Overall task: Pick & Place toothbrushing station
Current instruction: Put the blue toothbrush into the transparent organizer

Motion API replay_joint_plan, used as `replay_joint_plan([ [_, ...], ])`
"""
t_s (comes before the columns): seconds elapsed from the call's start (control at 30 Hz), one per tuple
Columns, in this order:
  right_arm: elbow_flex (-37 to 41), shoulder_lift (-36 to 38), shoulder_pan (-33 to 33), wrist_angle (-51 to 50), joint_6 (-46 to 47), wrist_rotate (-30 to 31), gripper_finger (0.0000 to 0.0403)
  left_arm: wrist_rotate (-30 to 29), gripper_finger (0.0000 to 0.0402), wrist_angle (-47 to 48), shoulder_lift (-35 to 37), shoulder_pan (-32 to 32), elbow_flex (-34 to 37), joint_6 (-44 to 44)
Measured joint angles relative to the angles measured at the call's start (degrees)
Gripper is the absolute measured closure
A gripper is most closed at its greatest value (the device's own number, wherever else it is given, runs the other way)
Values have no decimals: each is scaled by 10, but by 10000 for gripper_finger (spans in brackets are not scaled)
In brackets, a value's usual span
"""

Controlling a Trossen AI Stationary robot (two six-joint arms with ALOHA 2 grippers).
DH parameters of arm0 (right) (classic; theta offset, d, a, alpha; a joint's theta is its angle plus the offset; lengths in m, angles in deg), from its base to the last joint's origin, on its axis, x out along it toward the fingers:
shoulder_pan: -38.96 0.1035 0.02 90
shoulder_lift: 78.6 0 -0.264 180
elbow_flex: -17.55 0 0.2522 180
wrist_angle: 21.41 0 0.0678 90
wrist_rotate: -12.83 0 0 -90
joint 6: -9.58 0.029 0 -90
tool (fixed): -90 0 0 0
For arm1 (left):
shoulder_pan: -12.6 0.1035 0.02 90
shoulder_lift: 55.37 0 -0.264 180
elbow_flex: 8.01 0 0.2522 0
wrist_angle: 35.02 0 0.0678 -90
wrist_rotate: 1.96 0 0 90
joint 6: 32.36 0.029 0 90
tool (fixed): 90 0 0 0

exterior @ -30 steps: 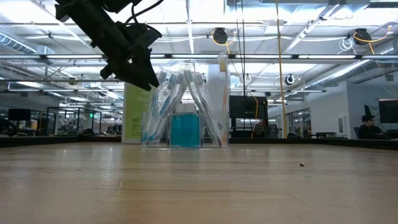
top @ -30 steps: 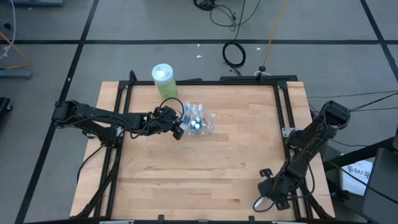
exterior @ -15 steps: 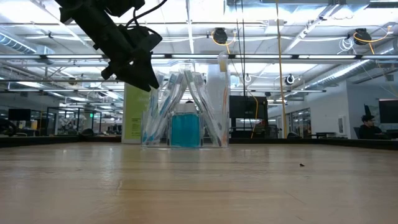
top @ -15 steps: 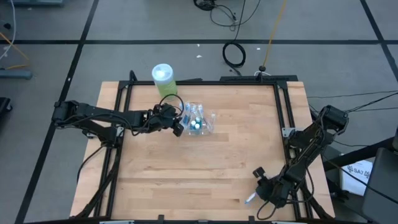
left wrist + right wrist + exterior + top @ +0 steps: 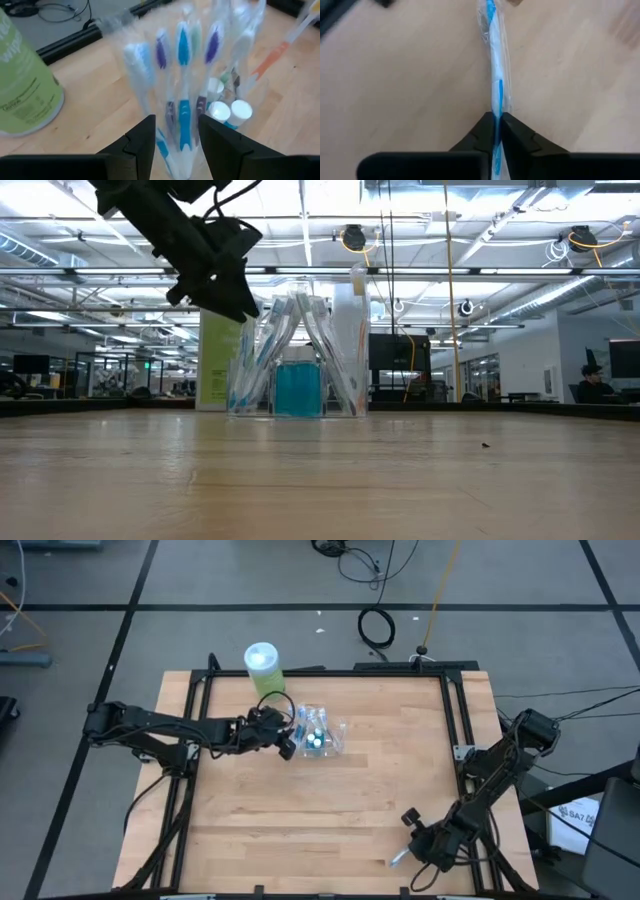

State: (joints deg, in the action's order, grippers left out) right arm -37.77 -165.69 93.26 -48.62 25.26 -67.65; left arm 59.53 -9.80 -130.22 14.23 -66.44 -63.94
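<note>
Right gripper [image 5: 497, 120], pinching a wrapped toothbrush [image 5: 495, 65], has crept further inward; left gripper [image 5: 175, 145] stays spread by the holder [image 5: 320, 733].

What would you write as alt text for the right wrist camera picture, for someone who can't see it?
The right gripper is shut on a wrapped blue-and-white toothbrush, which points straight away from the camera. Behind it are the light wooden table and a bit of black frame at the top left, blurred.
</note>
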Motion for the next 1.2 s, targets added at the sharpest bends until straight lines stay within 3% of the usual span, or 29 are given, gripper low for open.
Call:
replay_joint_plan([
  [0.27,0,25,-61,3,-172,32,393,4,245,-12,68,-12,0,12],
  [0.37,0,44,-91,15,-253,85,395,0,245,-23,94,-22,0,13],
  [0.43,0,54,-111,35,-312,115,392,0,245,-30,108,-29,0,13],
  [0.63,0,59,-171,119,-507,130,389,3,245,-41,112,-55,0,12],
  [0.83,0,59,-212,227,-680,134,390,79,245,-61,95,-73,0,3],
  [1.03,0,59,-232,326,-843,134,391,117,245,-84,57,-90,0,-77],
  [1.2,-1,59,-247,380,-956,130,391,184,245,-170,7,-95,0,-112],
])
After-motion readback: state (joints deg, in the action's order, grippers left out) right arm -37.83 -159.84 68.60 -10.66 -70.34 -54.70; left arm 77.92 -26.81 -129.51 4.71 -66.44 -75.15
